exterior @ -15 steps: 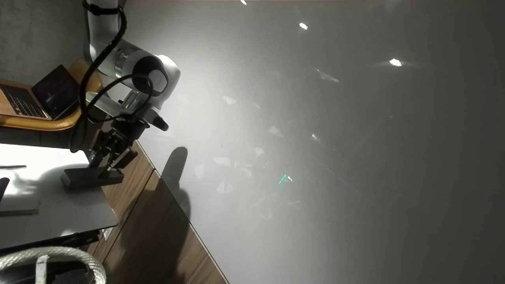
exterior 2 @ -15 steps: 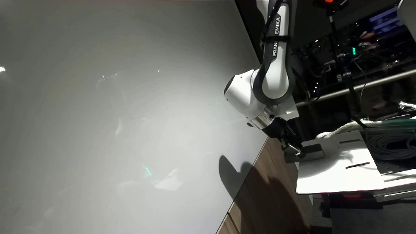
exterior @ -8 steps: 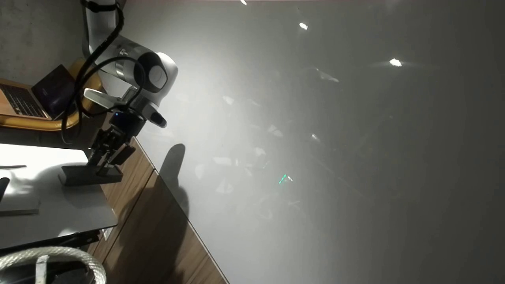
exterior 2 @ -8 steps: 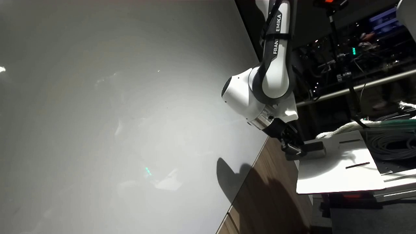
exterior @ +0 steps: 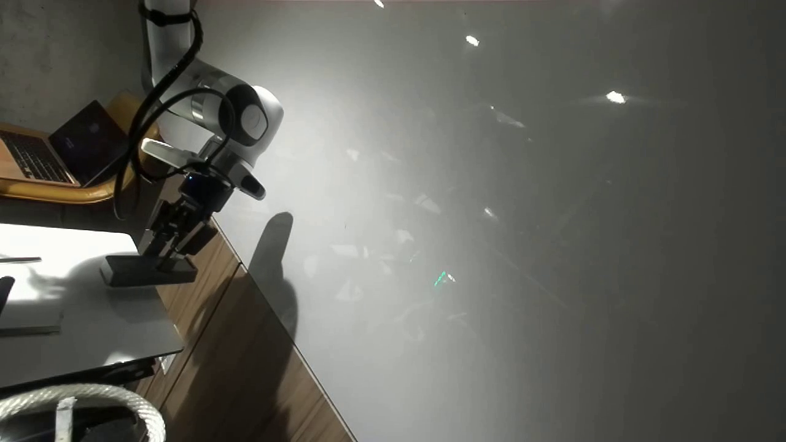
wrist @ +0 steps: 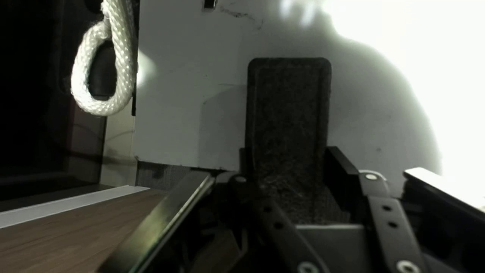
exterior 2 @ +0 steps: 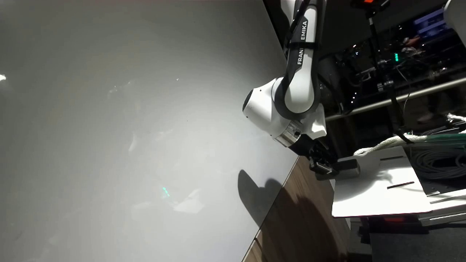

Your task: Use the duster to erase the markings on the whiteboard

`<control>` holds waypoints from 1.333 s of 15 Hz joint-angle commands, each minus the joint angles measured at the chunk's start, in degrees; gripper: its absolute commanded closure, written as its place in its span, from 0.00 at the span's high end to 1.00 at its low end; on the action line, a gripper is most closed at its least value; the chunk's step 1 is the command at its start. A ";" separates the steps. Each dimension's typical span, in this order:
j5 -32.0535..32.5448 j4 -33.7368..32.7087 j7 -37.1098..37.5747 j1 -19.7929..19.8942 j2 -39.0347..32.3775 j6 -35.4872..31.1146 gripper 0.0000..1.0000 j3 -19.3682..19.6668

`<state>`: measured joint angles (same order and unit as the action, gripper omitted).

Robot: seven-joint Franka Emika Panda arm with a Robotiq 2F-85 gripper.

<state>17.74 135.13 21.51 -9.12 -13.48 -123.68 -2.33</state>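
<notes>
Most of both exterior views is filled by the whiteboard, set across from the table; its grey gloss is broken by bright light spots, and whether the faint streaks on it are drawn lines or reflections cannot be told. The arm is extended from the top edge of both exterior views down toward the table, and a black cable is looped along it. Between table and whiteboard a band of wood is seen, and across the wood and the near part of the whiteboard a dark shadow is thrown. Above the table in an exterior view, an open laptop is borne by a yellow chair. Just beside the table, a white rope is bent into a loop. At the table's edge nearest the wood, the gripper is closed on the duster, whose long sides are clamped between the fingers. The dark grey duster is held with one end over the table and the other past its edge; whether the table is touched by it cannot be told. On the table, two thin dark strips are seen apart from the duster, and in the wrist view a dark squiggle is shown beyond the duster's far end. Well apart from the table, a short green glint is caught on the whiteboard.
</notes>
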 commanded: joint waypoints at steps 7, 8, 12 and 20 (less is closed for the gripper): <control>-3.16 -2.05 -1.10 0.43 -2.71 1.73 0.24 -0.06; -3.25 -1.92 -1.05 0.41 -2.88 1.78 0.24 -0.02; -3.92 -1.31 -1.65 0.56 -3.11 1.35 0.29 0.08; -3.99 -1.25 -2.08 0.17 -2.44 1.81 1.00 -0.22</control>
<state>15.03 133.94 20.76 -8.94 -17.00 -123.31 -2.27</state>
